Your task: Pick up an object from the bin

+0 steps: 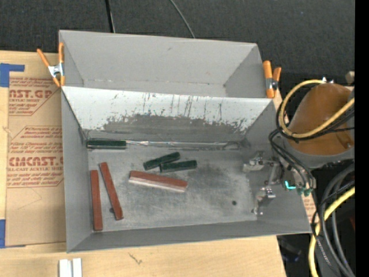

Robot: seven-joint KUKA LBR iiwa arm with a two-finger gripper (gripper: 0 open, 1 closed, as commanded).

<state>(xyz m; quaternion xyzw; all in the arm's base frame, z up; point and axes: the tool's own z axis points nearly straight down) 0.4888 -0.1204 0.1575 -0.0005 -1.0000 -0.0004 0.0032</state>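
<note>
The gripper (259,182) hangs with its fingers spread wide over the right end of the bin (161,68). Nearest it lie a reddish-brown bar (157,181) with a pale edge and two dark green sticks (170,164).

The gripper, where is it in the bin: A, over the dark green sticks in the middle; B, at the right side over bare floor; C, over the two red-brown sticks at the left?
B: the gripper sits at the right side of the bin, with only bare grey floor under it.
</note>
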